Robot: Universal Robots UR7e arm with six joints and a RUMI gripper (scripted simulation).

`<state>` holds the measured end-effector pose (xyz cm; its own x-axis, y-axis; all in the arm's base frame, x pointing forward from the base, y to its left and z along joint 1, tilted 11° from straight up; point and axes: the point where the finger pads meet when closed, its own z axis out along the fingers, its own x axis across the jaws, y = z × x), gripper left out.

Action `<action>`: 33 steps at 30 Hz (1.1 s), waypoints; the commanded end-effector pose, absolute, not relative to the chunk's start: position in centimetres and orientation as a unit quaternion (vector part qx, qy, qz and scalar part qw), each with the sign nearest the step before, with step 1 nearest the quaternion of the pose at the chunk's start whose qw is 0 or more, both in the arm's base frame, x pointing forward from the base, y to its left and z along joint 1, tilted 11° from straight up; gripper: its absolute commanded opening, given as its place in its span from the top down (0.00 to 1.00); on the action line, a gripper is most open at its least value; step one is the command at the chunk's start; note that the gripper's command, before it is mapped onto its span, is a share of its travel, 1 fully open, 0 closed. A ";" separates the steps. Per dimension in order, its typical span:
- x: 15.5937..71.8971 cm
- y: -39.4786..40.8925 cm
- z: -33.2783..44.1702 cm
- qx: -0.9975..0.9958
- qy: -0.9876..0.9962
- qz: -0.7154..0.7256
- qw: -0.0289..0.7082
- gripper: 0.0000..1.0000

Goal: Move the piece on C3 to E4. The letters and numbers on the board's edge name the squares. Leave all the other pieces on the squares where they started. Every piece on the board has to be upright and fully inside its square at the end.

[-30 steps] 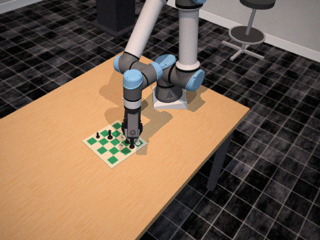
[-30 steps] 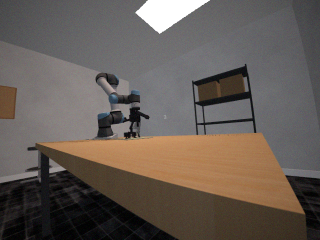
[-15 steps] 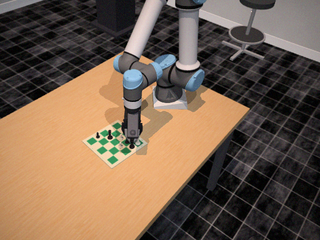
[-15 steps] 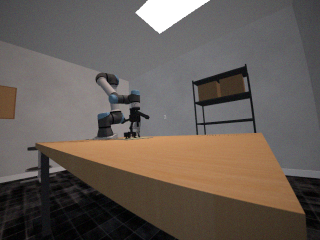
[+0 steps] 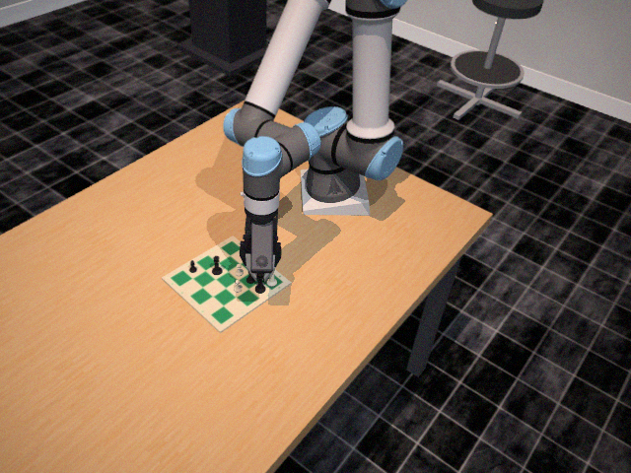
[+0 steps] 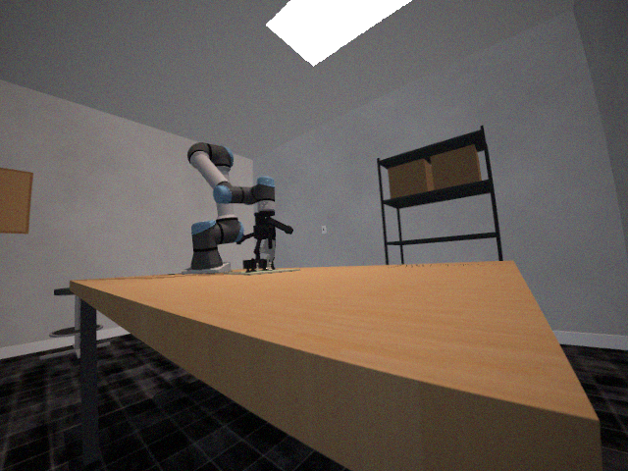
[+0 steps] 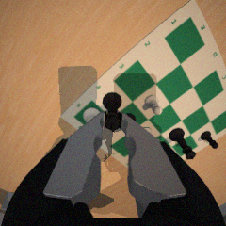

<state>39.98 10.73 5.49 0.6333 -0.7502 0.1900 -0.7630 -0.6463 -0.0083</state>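
A small green and cream chessboard (image 5: 227, 283) lies on the wooden table. My gripper (image 5: 260, 279) points straight down over the board's right side and is shut on a black pawn (image 5: 260, 287). In the wrist view the black pawn (image 7: 112, 109) sits between the two grey fingers, its round head sticking out past the tips. I cannot tell whether its base touches the board. A white pawn (image 7: 152, 104) stands on a cream square close by. Another white piece (image 5: 273, 279) stands at the board's right corner, next to the fingers.
Two black pieces (image 5: 216, 265) (image 5: 192, 266) stand on the board's far left side, also in the wrist view (image 7: 181, 142) (image 7: 207, 138). Two pale pieces (image 5: 237, 270) (image 5: 237, 287) stand left of the gripper. The robot base (image 5: 334, 195) sits behind the board. A shelf (image 6: 439, 194) stands by the wall.
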 end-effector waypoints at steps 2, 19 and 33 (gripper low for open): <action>40.0 10.7 5.5 0.903 -0.419 0.089 0.036 0.95; 40.0 10.7 5.5 0.903 -0.419 0.089 0.036 0.75; 39.9 10.9 6.5 0.903 -0.419 0.089 0.036 0.75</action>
<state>39.94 10.77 5.80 0.6333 -0.7502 0.1900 -0.7630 -0.6463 -0.0083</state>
